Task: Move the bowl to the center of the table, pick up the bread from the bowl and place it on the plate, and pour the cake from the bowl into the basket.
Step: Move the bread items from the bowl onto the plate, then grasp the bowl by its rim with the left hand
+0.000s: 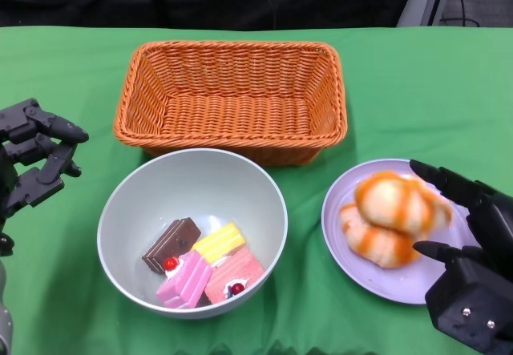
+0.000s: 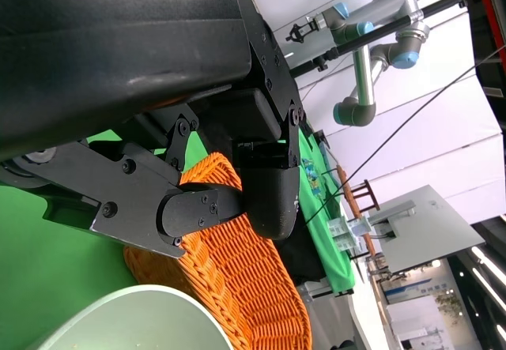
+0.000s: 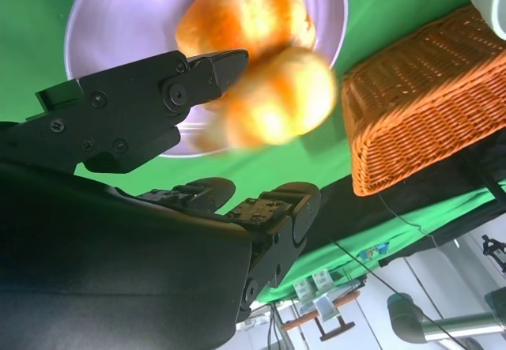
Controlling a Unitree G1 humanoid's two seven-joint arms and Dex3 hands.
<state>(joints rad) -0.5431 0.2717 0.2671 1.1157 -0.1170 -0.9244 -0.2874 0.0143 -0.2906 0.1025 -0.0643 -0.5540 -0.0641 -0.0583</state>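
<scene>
Grey bowl [image 1: 120,211] w/ cake [image 1: 204,268]; bread [image 1: 393,217] on plate [image 1: 337,219].

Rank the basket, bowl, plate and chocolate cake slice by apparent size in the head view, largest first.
1. Basket
2. Bowl
3. Plate, partly covered by bread and the right hand, so its full extent is less sure
4. Chocolate cake slice

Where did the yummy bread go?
In the head view, the bread lies on the purple plate at the table's right, beside the bowl, with the right hand around it.
</scene>
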